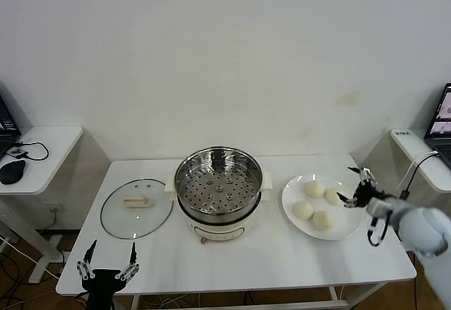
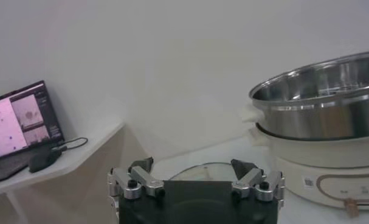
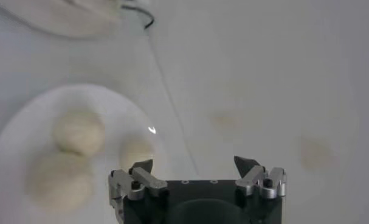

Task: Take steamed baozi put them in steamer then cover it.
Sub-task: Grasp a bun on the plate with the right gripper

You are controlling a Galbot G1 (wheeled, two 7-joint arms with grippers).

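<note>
Several cream-white steamed baozi lie on a white plate at the table's right. The steel steamer, uncovered, stands mid-table with its perforated tray bare. Its glass lid lies flat to the left. My right gripper hovers open over the plate's right rim, just beside the nearest bun. In the right wrist view three baozi show on the plate, off to one side of the open, empty gripper. My left gripper waits open at the table's front left edge; its own view shows the gripper facing the glass lid and the wall.
A side table at the left holds a laptop, a mouse and a cable. Another side table with a laptop stands at the right, close behind my right arm. The wall runs right behind the table.
</note>
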